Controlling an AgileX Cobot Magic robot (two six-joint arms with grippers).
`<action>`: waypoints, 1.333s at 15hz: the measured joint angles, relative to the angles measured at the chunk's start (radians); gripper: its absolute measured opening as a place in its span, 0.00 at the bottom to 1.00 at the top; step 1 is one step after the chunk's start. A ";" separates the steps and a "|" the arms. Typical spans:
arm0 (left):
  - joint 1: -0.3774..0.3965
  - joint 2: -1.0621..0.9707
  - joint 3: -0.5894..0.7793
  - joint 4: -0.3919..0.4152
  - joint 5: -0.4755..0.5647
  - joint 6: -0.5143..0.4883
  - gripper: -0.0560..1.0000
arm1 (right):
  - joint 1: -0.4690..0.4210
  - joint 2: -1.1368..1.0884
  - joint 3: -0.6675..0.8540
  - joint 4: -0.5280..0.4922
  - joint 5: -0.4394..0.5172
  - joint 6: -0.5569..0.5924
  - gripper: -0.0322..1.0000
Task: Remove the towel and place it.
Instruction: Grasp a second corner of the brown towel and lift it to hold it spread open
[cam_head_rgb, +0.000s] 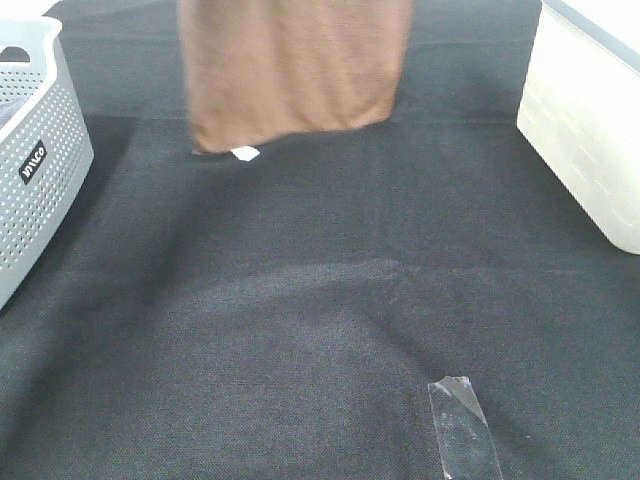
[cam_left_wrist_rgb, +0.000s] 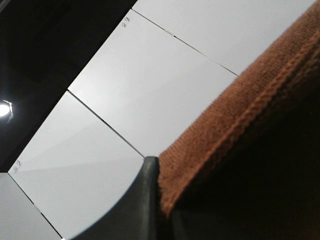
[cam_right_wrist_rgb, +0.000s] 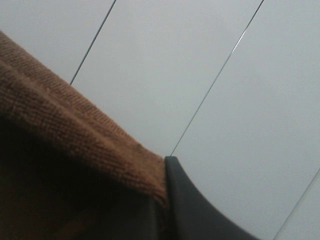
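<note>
Exterior high view: black cloth-covered bench (cam_head_rgb: 300, 330) fills the frame. The towel (cam_head_rgb: 295, 70), brown and plush, hangs as a flat sheet at 12 o'clock. Its upper part runs out of the frame, and its lower edge is level with the far part of the bench. Cannot tell whether that edge touches the cloth.

A white bin (cam_head_rgb: 585, 130) is at 2 o'clock, and a grey perforated basket (cam_head_rgb: 40, 170) with a small dark label is at 9 o'clock. Both are well apart from the towel. A clear tape strip (cam_head_rgb: 463, 425) lies flat at 5 o'clock. A small white tag (cam_head_rgb: 244, 153) is at the towel's lower corner, on the 9 o'clock side.

Neither arm nor hand shows in this view.

Left wrist view:
- The camera looks steeply upward at white ceiling panels (cam_left_wrist_rgb: 150, 85) and a lamp (cam_left_wrist_rgb: 4, 108), so the wrist is tilted up.
- The left hand (cam_left_wrist_rgb: 160, 200) is pressed together on the towel's stitched hem (cam_left_wrist_rgb: 240, 115).
- One dark finger (cam_left_wrist_rgb: 145, 200) is seen, with the hem tight against it. The other finger is hidden behind the fabric.

Right wrist view:
- It shows the same upward look at ceiling panels (cam_right_wrist_rgb: 215, 75).
- The right hand (cam_right_wrist_rgb: 162, 200) is pinching the towel's edge (cam_right_wrist_rgb: 65, 125).
- One dark finger (cam_right_wrist_rgb: 195, 210) is visible against the cloth. Its partner is covered.

The wrist views alone show the grips. Only the exterior view shows the bench, the containers, the tape and the tag.
</note>
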 joint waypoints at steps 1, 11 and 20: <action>0.000 0.000 -0.008 0.006 0.010 0.000 0.05 | 0.000 0.000 0.000 0.003 0.009 0.001 0.03; 0.007 0.046 -0.010 0.011 0.156 -0.055 0.05 | -0.024 0.019 0.000 0.040 0.147 0.016 0.03; -0.043 0.040 -0.010 -0.236 1.144 -0.358 0.05 | -0.025 0.002 0.000 -0.137 0.790 0.418 0.03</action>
